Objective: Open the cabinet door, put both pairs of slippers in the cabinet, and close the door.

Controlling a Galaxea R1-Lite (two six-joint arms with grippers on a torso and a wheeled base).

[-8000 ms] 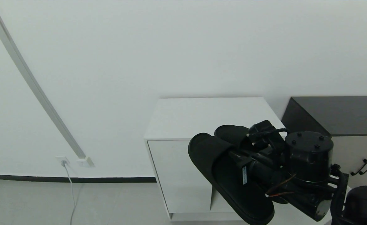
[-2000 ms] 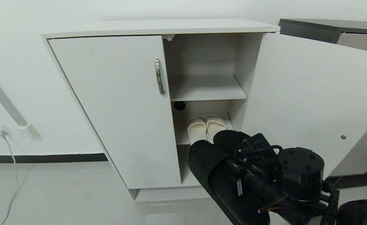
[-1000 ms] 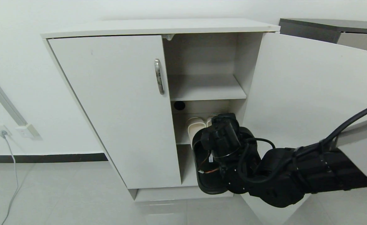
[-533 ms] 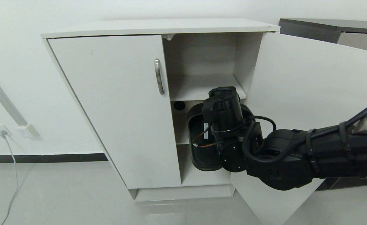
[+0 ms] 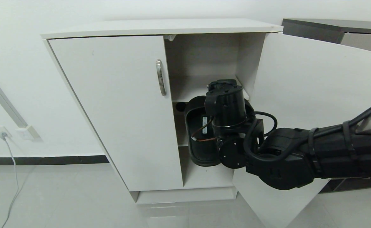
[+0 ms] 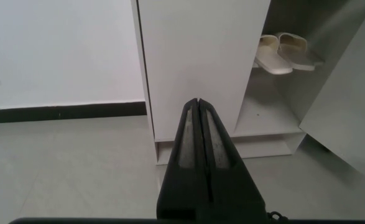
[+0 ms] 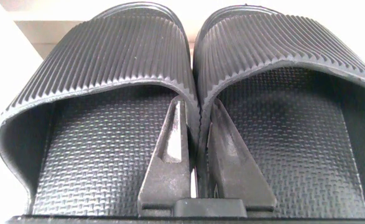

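Note:
The white cabinet (image 5: 160, 27) stands with its left door (image 5: 119, 110) closed and its right door (image 5: 315, 82) swung open. My right gripper (image 7: 198, 109) is shut on the pair of black slippers (image 5: 198, 148), pinching their two inner side walls together. It holds them upright in the open right half, toes up near the upper shelf (image 5: 191, 85). The black slippers (image 7: 138, 68) lie side by side around the fingers. A pair of white slippers (image 6: 288, 53) rests on the middle shelf inside. My left gripper (image 6: 197, 102) hangs shut and empty, low in front of the closed door.
A metal handle (image 5: 161, 77) sits on the closed door's edge. A dark cabinet (image 5: 334, 27) stands to the right behind the open door. A wall socket with a cable (image 5: 3, 134) is at the left. Tiled floor (image 5: 62, 202) lies before the cabinet.
The camera moved earlier, bringing the cabinet front into view. My right arm has swung the black slippers from low in front into the opening and raised them toward the upper shelf, covering the white pair.

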